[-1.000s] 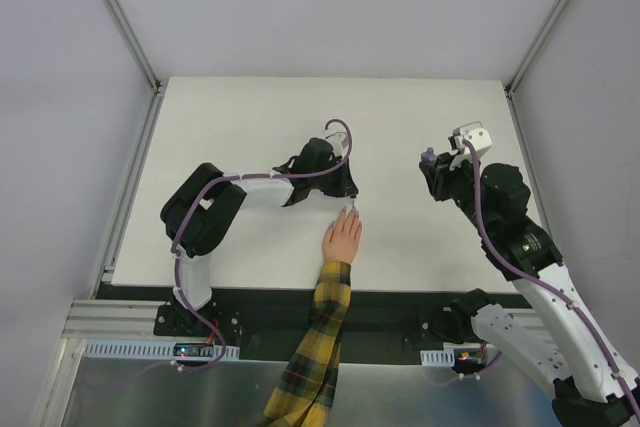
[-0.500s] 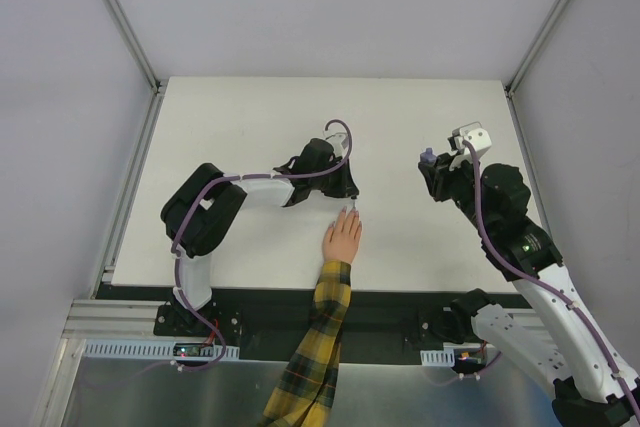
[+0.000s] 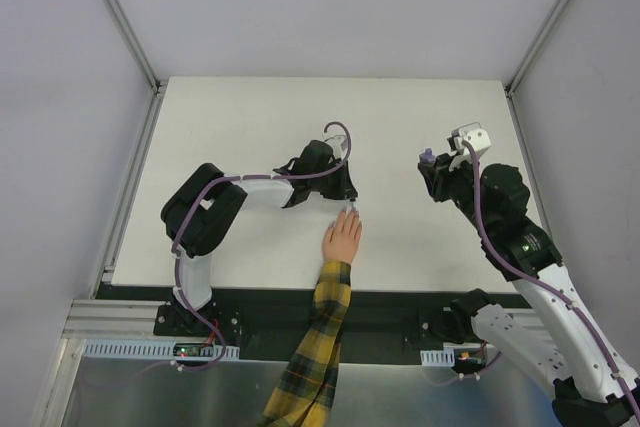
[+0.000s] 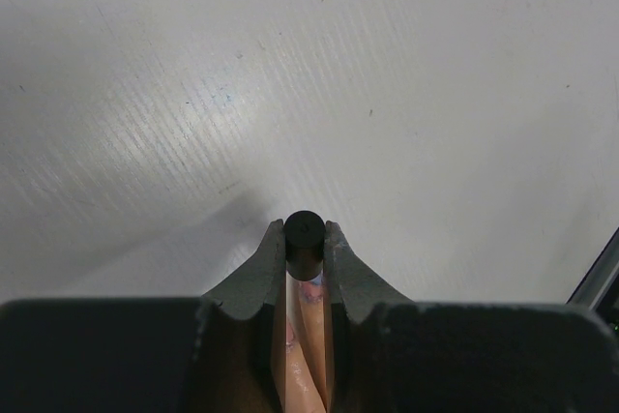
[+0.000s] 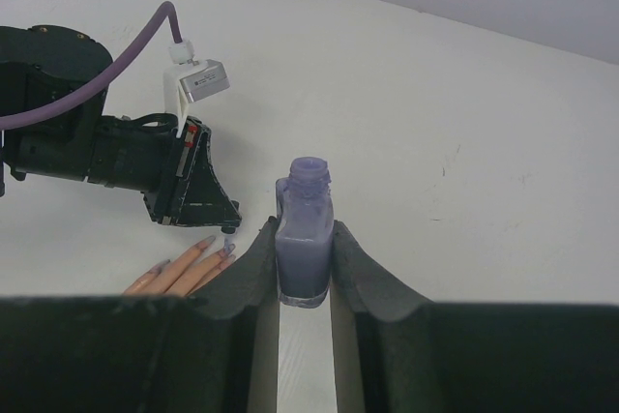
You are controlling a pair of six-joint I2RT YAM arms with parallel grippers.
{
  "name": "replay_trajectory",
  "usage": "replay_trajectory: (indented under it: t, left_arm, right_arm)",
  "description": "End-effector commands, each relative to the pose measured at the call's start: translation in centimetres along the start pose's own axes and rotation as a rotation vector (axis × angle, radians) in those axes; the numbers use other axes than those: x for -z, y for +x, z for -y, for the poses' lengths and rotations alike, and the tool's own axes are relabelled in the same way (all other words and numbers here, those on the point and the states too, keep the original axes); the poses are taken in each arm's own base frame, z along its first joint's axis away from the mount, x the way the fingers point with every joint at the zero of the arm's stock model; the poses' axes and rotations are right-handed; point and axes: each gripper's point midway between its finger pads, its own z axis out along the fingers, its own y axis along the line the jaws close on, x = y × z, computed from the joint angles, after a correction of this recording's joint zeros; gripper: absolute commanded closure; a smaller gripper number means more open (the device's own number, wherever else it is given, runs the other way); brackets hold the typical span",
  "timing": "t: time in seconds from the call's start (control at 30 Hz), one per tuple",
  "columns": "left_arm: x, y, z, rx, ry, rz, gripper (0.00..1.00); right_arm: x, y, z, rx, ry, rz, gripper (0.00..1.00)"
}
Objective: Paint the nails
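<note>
The nails [image 5: 228, 251] are tiny plates at the fingertips of a pale hand [image 3: 342, 237]. The hand lies flat, palm down, on the white surface [image 3: 250, 127]. In the top view the fingers point to 12 o'clock and the hand lies near the surface's 6 o'clock edge, with a yellow-and-dark plaid sleeve [image 3: 320, 337] trailing toward 6. The right wrist view shows several nails tinted purple. From above they are too small to tell apart.
</note>
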Motion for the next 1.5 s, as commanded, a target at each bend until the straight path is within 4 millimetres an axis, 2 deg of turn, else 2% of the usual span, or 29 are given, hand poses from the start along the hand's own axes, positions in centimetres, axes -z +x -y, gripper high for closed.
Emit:
replay_trajectory:
  t: [0.0,0.43,1.23,1.47]
  left_arm:
    - [-0.1,0.6,0.4,0.014,0.016,-0.013,1.00]
    - [0.7,0.8,0.5,-0.020,0.015,-0.011,1.00]
    - [1.6,-2.5,3.8,-0.102,0.072,0.039,1.00]
    - [1.5,-1.6,3.4,-0.089,0.066,0.018,1.00]
  right_arm:
    - [0.1,-1.9,-0.1,-0.011,-0.007,0.072,1.00]
    - [0.0,-1.8,-0.2,-0.016,-0.013,0.074,0.99]
    - [-0.3,-1.7,-0.5,-0.021,-0.026,0.066,1.00]
    - [-0.3,-1.6,-0.6,-0.022,-0.032,0.063,1.00]
